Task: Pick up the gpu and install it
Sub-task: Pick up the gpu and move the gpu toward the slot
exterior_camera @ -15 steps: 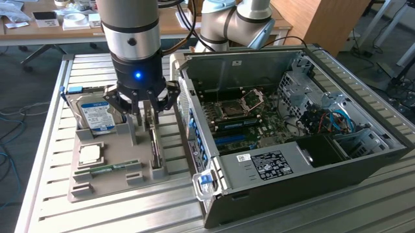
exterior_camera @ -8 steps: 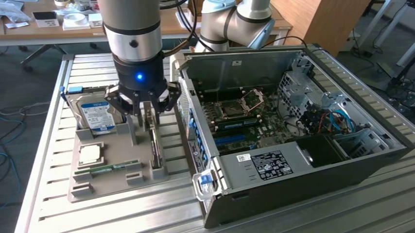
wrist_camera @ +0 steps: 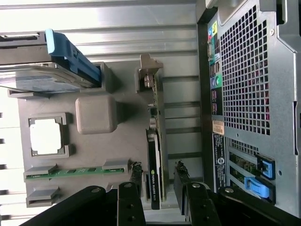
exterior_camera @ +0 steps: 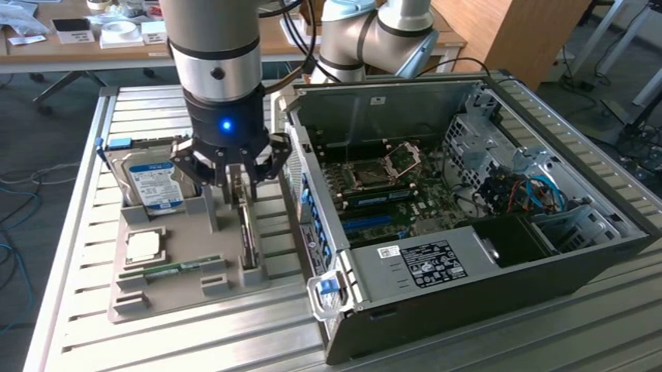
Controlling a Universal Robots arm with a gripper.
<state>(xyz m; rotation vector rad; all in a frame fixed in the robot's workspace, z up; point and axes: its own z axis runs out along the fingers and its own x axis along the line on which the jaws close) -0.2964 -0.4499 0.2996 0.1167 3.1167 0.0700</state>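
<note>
On the worktop [exterior_camera: 77,318], the open computer case [exterior_camera: 466,310] stands just beside the grey holder [exterior_camera: 176,283], leaving little side room. The gpu [wrist_camera: 154,155] stands on edge in that holder. We judge it light, stiff and fragile, best pinched across its flat faces. Our gripper [wrist_camera: 158,176] straddles it part open, holding nothing.

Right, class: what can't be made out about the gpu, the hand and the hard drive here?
1. Exterior view: the upper end of the gpu, hidden behind the hand.
2. Wrist view: the print on the gpu's label, too small to read.
3. Wrist view: part of the hard drive, cut off by the picture edge.
</note>
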